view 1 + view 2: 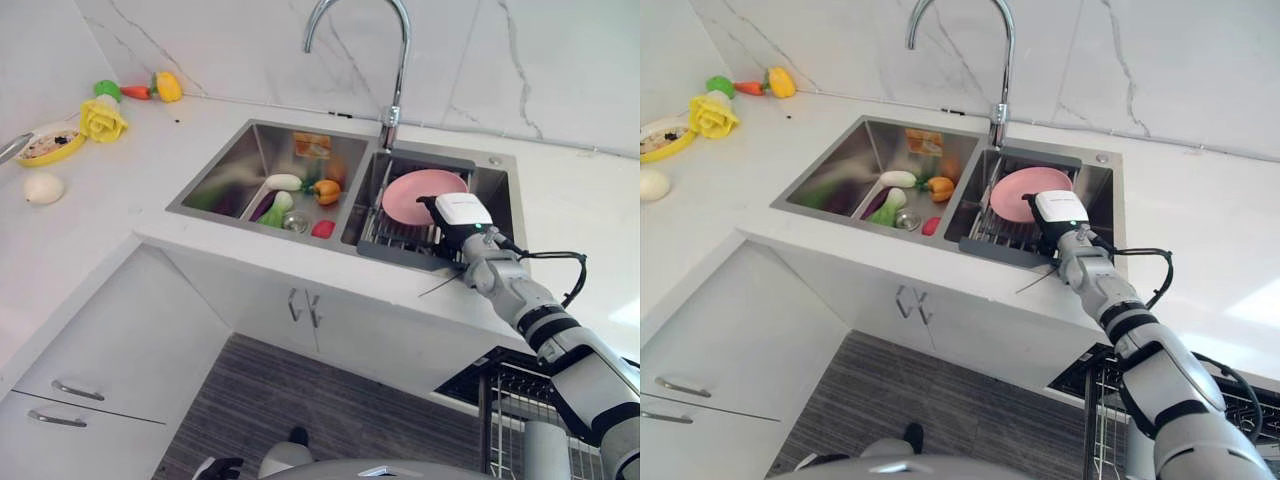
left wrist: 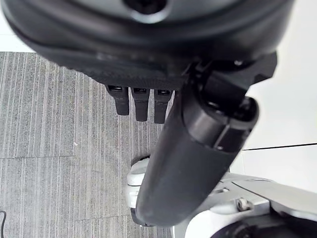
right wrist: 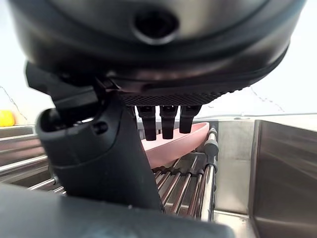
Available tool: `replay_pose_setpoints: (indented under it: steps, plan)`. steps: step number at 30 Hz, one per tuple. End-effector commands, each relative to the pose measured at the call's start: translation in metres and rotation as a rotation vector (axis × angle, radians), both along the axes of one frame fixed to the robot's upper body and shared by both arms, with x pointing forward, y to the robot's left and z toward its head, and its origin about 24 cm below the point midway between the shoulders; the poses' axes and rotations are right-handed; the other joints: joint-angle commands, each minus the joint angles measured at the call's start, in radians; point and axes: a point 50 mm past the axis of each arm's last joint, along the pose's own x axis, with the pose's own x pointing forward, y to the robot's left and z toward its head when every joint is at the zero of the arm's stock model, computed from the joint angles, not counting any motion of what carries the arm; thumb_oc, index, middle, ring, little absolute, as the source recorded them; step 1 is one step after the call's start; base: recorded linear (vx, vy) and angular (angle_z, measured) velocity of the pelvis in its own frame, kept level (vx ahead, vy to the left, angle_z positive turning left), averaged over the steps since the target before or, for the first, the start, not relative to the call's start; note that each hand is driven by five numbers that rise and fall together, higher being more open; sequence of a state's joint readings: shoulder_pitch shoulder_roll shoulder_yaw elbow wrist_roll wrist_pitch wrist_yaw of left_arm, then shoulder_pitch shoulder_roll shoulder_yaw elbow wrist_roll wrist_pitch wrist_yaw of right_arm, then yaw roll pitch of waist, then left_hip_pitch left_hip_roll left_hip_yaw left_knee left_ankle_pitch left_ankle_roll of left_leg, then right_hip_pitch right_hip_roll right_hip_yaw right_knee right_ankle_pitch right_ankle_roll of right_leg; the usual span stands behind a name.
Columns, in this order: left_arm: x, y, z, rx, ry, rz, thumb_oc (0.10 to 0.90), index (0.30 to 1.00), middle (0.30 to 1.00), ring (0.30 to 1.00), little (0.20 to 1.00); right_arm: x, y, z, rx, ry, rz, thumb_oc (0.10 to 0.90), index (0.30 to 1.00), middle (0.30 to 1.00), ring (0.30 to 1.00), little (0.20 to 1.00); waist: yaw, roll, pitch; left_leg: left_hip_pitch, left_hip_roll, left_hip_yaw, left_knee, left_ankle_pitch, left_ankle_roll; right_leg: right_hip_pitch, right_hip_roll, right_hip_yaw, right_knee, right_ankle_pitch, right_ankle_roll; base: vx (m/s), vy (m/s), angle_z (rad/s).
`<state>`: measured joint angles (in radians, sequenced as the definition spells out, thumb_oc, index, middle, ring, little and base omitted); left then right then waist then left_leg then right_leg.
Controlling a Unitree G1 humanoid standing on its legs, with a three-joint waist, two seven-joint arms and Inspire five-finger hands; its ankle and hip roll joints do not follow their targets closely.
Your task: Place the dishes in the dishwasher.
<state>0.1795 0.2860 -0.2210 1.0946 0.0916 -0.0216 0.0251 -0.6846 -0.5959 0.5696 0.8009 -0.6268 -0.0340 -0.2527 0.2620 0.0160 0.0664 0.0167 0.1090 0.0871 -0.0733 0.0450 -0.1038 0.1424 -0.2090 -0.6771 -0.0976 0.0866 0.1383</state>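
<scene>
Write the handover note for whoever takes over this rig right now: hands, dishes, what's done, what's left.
Right hand: open, fingers straight, over the pink plate, no grip visible.
Left hand: open, idle, low over the floor.
The plate leans on the rack in the sink's right basin; toy vegetables lie in the left basin.
Done: nothing loaded yet.
Left: grasp the plate and move it to the dishwasher rack at lower right.
</scene>
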Motion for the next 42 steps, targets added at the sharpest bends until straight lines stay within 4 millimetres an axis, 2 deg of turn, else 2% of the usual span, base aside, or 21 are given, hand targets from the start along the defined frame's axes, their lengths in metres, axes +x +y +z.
replay_pose_setpoints:
  steps: [1,5,8,10,12,14,15,18,22,23,26,30,31,33,36,37,38,42]
  plan:
    - [0.012,0.007,0.003,0.059,-0.015,-0.146,0.800,0.900,0.900,0.900,0.900,0.029,0.007,0.075,0.019,-0.296,-0.004,0.400,0.300,0.300,0.300,0.300,0.033,-0.008,-0.040,-0.044,0.025,0.019,0.060,-0.080,0.012,-0.030,-0.048,0.017,0.019,-0.077,0.056,0.01,-0.003,0.03]
    - [0.013,0.005,0.003,0.057,-0.016,-0.163,0.800,0.900,0.900,0.900,0.900,0.029,0.009,0.083,0.014,-0.349,0.003,0.400,0.300,0.300,0.300,0.300,0.035,-0.001,-0.037,-0.051,0.026,0.016,0.062,-0.078,0.010,-0.034,-0.048,0.016,0.019,-0.079,0.054,0.00,0.001,0.04]
    - [0.010,0.003,0.002,0.037,-0.021,-0.128,0.800,0.900,0.900,0.900,0.900,0.026,0.008,0.099,0.044,-0.465,-0.001,0.400,0.300,0.300,0.300,0.300,0.033,0.007,-0.036,-0.048,0.025,0.012,0.062,-0.080,0.012,-0.030,-0.049,0.015,0.019,-0.080,0.054,0.01,0.002,0.01]
    - [0.010,0.004,0.003,0.038,-0.026,-0.106,0.800,0.900,0.900,0.900,0.900,0.025,0.005,0.103,0.061,-0.495,-0.015,0.400,0.300,0.300,0.300,0.300,0.034,0.007,-0.035,-0.047,0.024,0.012,0.063,-0.081,0.012,-0.030,-0.049,0.016,0.019,-0.079,0.054,0.01,0.003,0.02]
    - [0.017,0.005,0.006,0.031,-0.067,-0.087,0.800,0.900,0.900,0.900,0.900,0.022,-0.001,0.119,0.079,-0.583,-0.032,0.400,0.300,0.300,0.300,0.300,0.038,0.012,-0.035,-0.049,0.022,0.011,0.064,-0.080,0.012,-0.031,-0.053,0.012,0.020,-0.078,0.056,0.01,0.008,0.04]
    - [0.023,0.004,0.008,0.018,-0.100,-0.099,0.800,0.900,0.900,0.900,0.900,0.020,-0.003,0.124,0.084,-0.606,-0.035,0.400,0.300,0.300,0.300,0.300,0.042,0.013,-0.035,-0.050,0.021,0.009,0.064,-0.080,0.012,-0.031,-0.054,0.009,0.020,-0.078,0.057,0.00,0.000,0.00]
    - [0.037,0.001,0.015,-0.010,-0.177,-0.130,0.800,0.900,0.900,0.900,0.900,0.018,-0.013,0.135,0.123,-0.662,-0.078,0.400,0.300,0.300,0.300,0.300,0.047,0.017,-0.034,-0.053,0.021,0.003,0.063,-0.078,0.012,-0.031,-0.055,0.004,0.020,-0.078,0.057,0.00,0.000,0.00]
    - [0.050,0.001,0.023,-0.030,-0.248,-0.152,0.800,0.900,0.900,0.900,0.900,0.013,-0.026,0.152,0.194,-0.761,-0.130,0.400,0.300,0.300,0.300,0.300,0.055,0.017,-0.028,-0.064,0.018,-0.005,0.065,-0.076,0.013,-0.032,-0.057,-0.003,0.020,-0.075,0.060,-0.02,-0.015,0.11]
    - [0.057,0.000,0.026,-0.038,-0.278,-0.168,0.800,0.900,0.900,0.900,0.900,0.010,-0.031,0.159,0.199,-0.792,-0.145,0.400,0.300,0.300,0.300,0.300,0.060,0.018,-0.025,-0.068,0.015,-0.010,0.065,-0.075,0.013,-0.032,-0.060,-0.010,0.020,-0.074,0.061,-0.01,-0.006,0.11]
    - [0.062,-0.002,0.030,-0.048,-0.305,-0.191,0.800,0.900,0.900,0.900,0.900,0.007,-0.034,0.167,0.193,-0.821,-0.146,0.400,0.300,0.300,0.300,0.300,0.061,0.018,-0.022,-0.072,0.015,-0.014,0.064,-0.074,0.013,-0.034,-0.062,-0.011,0.019,-0.072,0.062,-0.02,-0.013,0.05]
    - [0.064,-0.005,0.032,-0.061,-0.318,-0.217,0.800,0.900,0.900,0.900,0.900,0.005,-0.035,0.173,0.180,-0.840,-0.136,0.400,0.300,0.300,0.300,0.300,0.060,0.019,-0.018,-0.074,0.015,-0.016,0.062,-0.073,0.013,-0.035,-0.064,-0.011,0.019,-0.072,0.063,0.00,0.000,0.00]
    - [0.062,-0.005,0.032,-0.050,-0.309,-0.261,0.800,0.900,0.900,0.900,0.900,-0.001,-0.021,0.186,0.115,-0.874,-0.045,0.400,0.300,0.300,0.300,0.300,0.047,0.011,-0.013,-0.069,0.014,-0.009,0.060,-0.075,0.014,-0.037,-0.066,-0.003,0.019,-0.068,0.066,0.00,0.000,0.00]
    - [0.060,-0.007,0.031,-0.050,-0.301,-0.273,0.800,0.900,0.900,0.900,0.900,-0.006,-0.014,0.196,0.115,-0.915,-0.003,0.400,0.300,0.300,0.300,0.300,0.038,0.006,-0.014,-0.063,0.014,-0.006,0.061,-0.077,0.016,-0.036,-0.068,0.001,0.022,-0.068,0.065,0.00,0.000,0.00]
    - [0.060,-0.007,0.031,-0.049,-0.301,-0.274,0.800,0.900,0.900,0.900,0.900,-0.007,-0.014,0.195,0.115,-0.914,-0.004,0.400,0.300,0.300,0.300,0.300,0.039,0.006,-0.014,-0.062,0.014,-0.005,0.061,-0.078,0.016,-0.035,-0.068,0.001,0.022,-0.068,0.065,-0.01,0.004,-0.03]
    - [0.055,-0.008,0.027,-0.056,-0.281,-0.244,0.800,0.900,0.900,0.900,0.900,-0.027,0.002,0.224,0.086,-1.043,0.114,0.400,0.300,0.300,0.300,0.300,0.014,-0.013,-0.022,-0.048,0.019,0.003,0.061,-0.084,0.018,-0.032,-0.067,0.011,0.023,-0.067,0.065,0.00,0.002,-0.09]
    - [0.055,-0.008,0.027,-0.056,-0.281,-0.245,0.800,0.900,0.900,0.900,0.900,-0.028,0.002,0.224,0.086,-1.042,0.114,0.400,0.300,0.300,0.300,0.300,0.014,-0.013,-0.022,-0.048,0.019,0.003,0.061,-0.084,0.018,-0.032,-0.067,0.011,0.023,-0.067,0.065,0.01,0.006,-0.07]
    - [0.053,-0.010,0.026,-0.066,-0.277,-0.231,0.800,0.900,0.900,0.900,0.900,-0.038,0.001,0.238,0.094,-1.114,0.129,0.400,0.300,0.300,0.300,0.300,0.003,-0.021,-0.025,-0.042,0.019,0.008,0.060,-0.087,0.018,-0.032,-0.065,0.016,0.023,-0.064,0.066,0.01,0.009,-0.05]
    - [0.054,-0.010,0.026,-0.064,-0.277,-0.222,0.800,0.900,0.900,0.900,0.900,-0.049,-0.002,0.248,0.115,-1.178,0.132,0.400,0.300,0.300,0.300,0.300,-0.005,-0.029,-0.026,-0.037,0.018,0.013,0.058,-0.089,0.020,-0.032,-0.066,0.022,0.024,-0.062,0.068,0.00,0.009,-0.10]
